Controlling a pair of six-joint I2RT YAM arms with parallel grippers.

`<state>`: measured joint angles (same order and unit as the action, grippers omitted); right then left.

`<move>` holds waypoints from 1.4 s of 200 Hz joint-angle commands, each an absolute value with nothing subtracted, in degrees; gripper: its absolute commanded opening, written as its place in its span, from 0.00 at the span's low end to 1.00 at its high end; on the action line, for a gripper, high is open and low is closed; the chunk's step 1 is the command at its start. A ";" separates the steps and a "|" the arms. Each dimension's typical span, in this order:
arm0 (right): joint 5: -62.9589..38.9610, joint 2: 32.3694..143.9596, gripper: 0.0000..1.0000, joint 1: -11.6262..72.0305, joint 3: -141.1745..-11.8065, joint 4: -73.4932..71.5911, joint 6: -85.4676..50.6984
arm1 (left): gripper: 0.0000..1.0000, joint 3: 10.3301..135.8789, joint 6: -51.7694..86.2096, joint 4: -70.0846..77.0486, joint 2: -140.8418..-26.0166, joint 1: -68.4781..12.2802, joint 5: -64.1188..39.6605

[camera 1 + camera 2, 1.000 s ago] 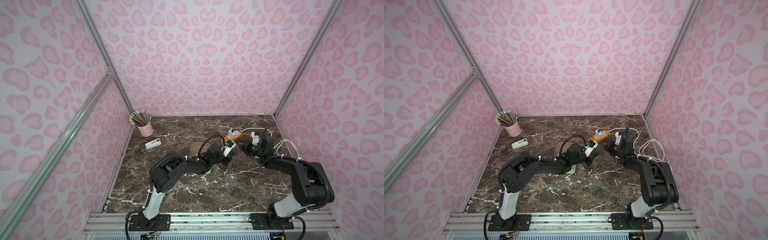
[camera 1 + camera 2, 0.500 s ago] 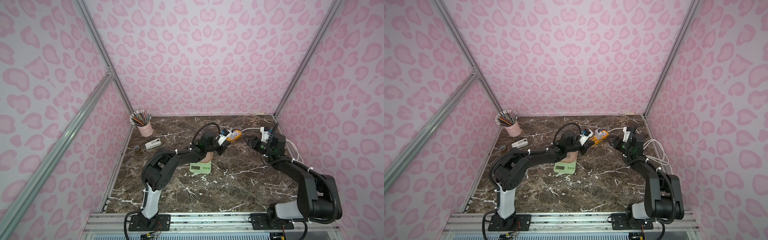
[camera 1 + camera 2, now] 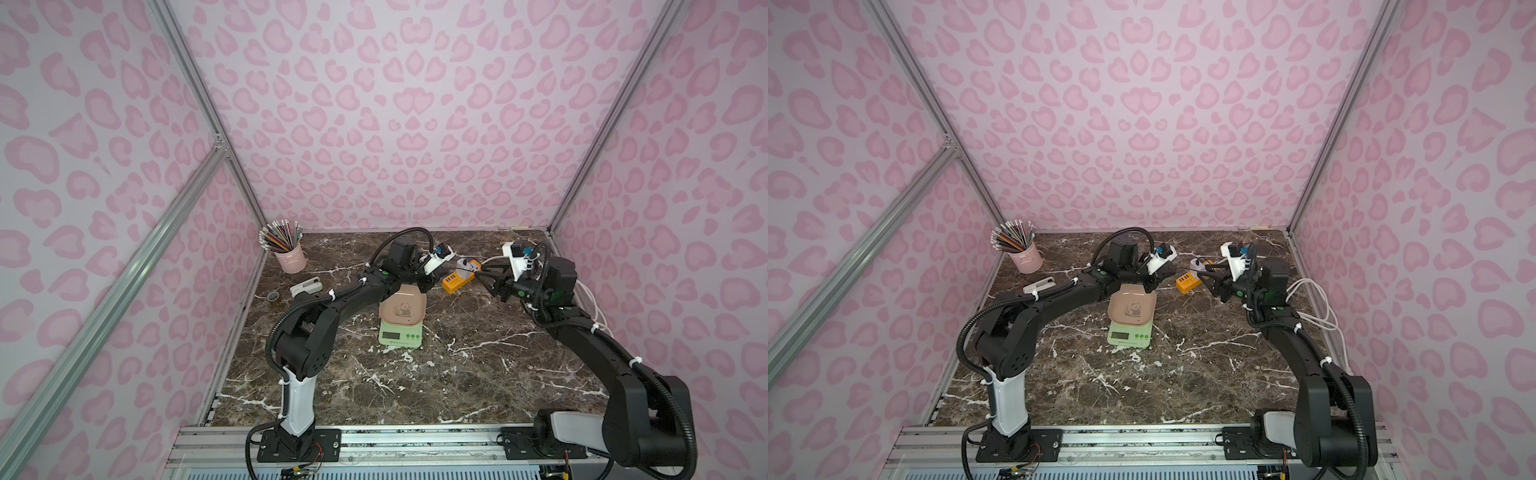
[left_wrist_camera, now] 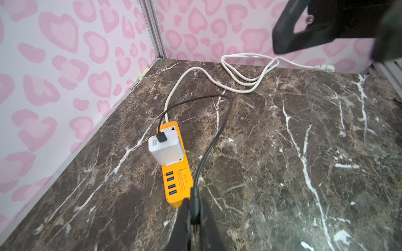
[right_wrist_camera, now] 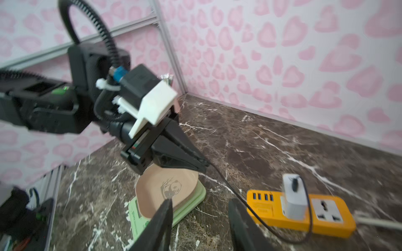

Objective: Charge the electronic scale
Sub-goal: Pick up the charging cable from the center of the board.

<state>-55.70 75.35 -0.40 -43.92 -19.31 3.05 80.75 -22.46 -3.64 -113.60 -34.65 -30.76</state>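
Arms reach toward orange power strip [image 3: 455, 282]: left gripper [image 4: 194, 208], extended above electronic scale [image 3: 401, 334], pinches black cable [image 4: 217, 130]; right gripper [image 5: 201, 204] half-spread, empty.

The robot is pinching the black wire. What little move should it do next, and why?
Probably lower the left gripper toward the electronic scale just below it, to bring the plug end near. It is shut on the black cable, whose other end already sits in the white charger on the orange power strip. The scale's socket is not visible, so go slowly.
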 commanded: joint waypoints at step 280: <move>-68.72 93.46 0.28 3.14 -56.75 4.82 55.28 | 0.08 85.95 -32.82 -19.01 -114.71 -37.53 -37.09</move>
